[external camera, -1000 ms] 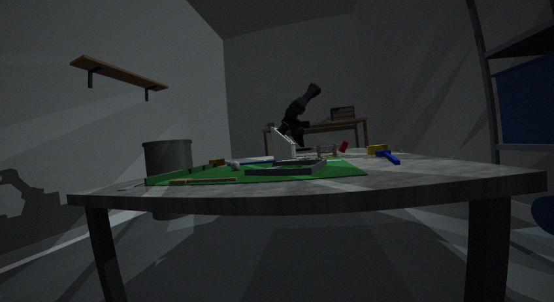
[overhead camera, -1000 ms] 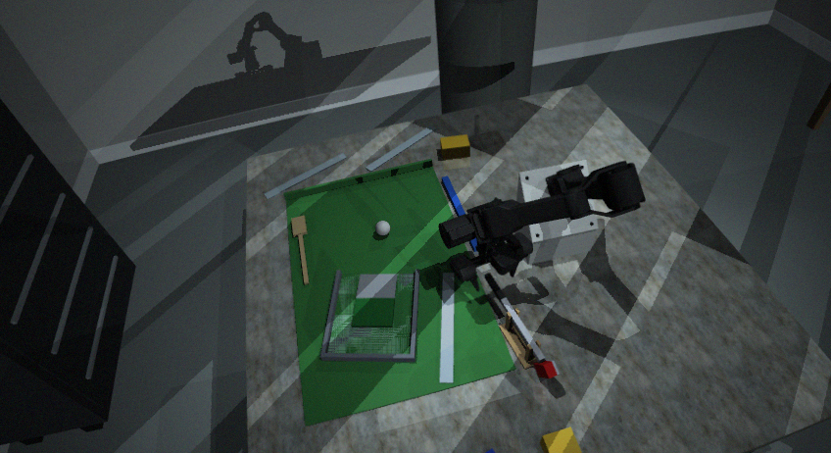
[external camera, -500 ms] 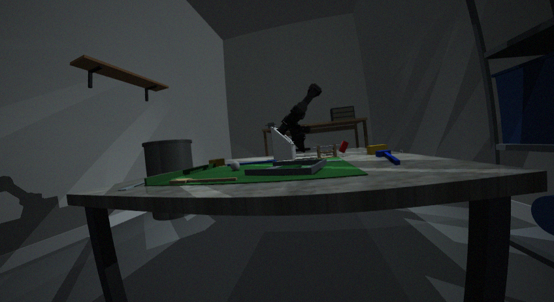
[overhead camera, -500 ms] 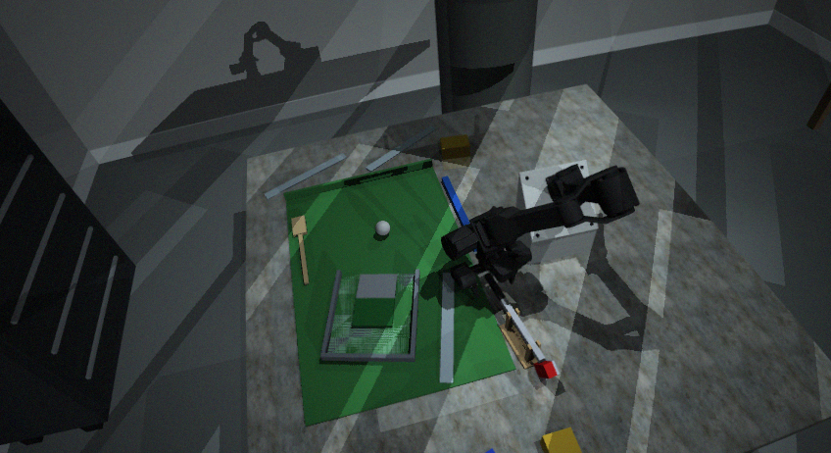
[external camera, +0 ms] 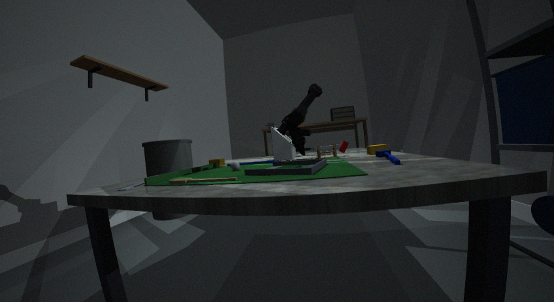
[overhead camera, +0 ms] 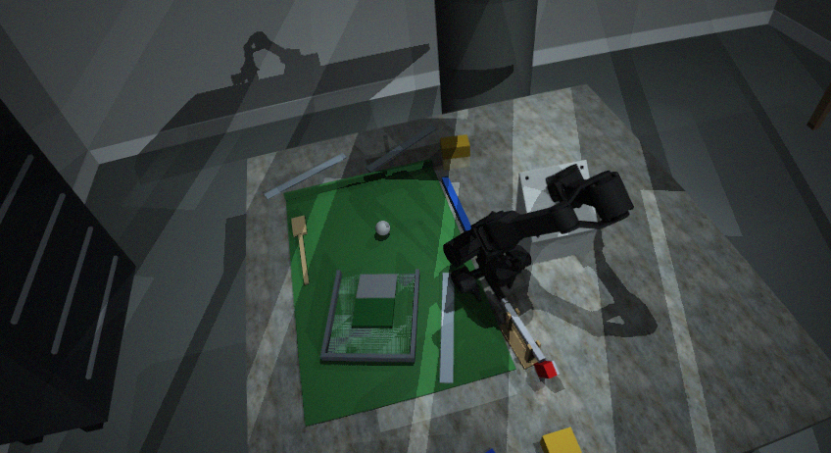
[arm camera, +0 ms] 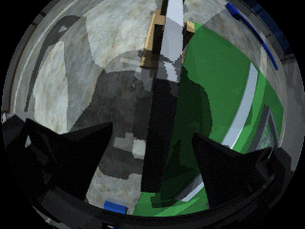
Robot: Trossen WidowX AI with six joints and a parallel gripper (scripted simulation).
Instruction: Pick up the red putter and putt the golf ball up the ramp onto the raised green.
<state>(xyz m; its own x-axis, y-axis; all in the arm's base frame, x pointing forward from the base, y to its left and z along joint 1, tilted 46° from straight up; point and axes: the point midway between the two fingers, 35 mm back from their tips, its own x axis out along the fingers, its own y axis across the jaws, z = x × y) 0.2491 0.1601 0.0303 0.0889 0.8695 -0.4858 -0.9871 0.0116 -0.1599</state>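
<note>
The red putter (overhead camera: 524, 330) (arm camera: 173, 26) rests on a small wooden stand (overhead camera: 515, 344) (arm camera: 152, 48) just off the right edge of the green mat (overhead camera: 350, 390) (arm camera: 219, 71). Its red head (overhead camera: 546, 369) (external camera: 343, 146) points away from the arm. My gripper (overhead camera: 486, 285) (external camera: 301, 149) (arm camera: 153, 133) is low over the putter's dark grip end, and its open fingers straddle the grip with gaps on both sides. The white golf ball (overhead camera: 382, 227) (external camera: 235, 165) lies on the mat. The raised green (overhead camera: 372, 312), with a grey ramp (overhead camera: 375, 285), sits inside a grey frame (overhead camera: 368, 358) (external camera: 287, 168).
A wooden putter (overhead camera: 302, 244) (external camera: 202, 180) lies at the mat's left edge and a blue one (overhead camera: 456, 204) at its right. A grey rail (overhead camera: 446, 331) lies beside the frame. Yellow blocks (overhead camera: 455, 146) (overhead camera: 561, 440) and a dark bin (overhead camera: 483, 40) (external camera: 166, 157) stand around.
</note>
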